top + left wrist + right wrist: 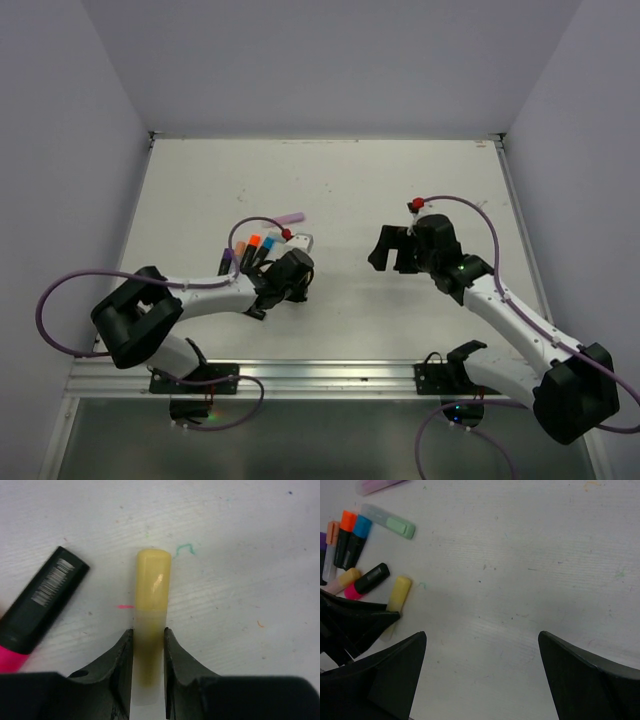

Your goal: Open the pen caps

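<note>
The left arm stretches low over the table [400, 180] toward a group of pens [255, 245]. The right arm is bent, with its wrist above the table. The yellow pen [152, 585] lies flat beside a black pen [45, 597]. Its long axis runs straight out from the left gripper [148, 635], rounded yellow end away, pale frosted end between the fingers. This gripper is narrow and presses the pen from both sides. The right gripper [482, 637] stands wide and holds nothing.

The white table [400, 180], marked with ink spots [185, 547], carries pens [352, 545] lying flat, a yellow pen [152, 585] among them.
</note>
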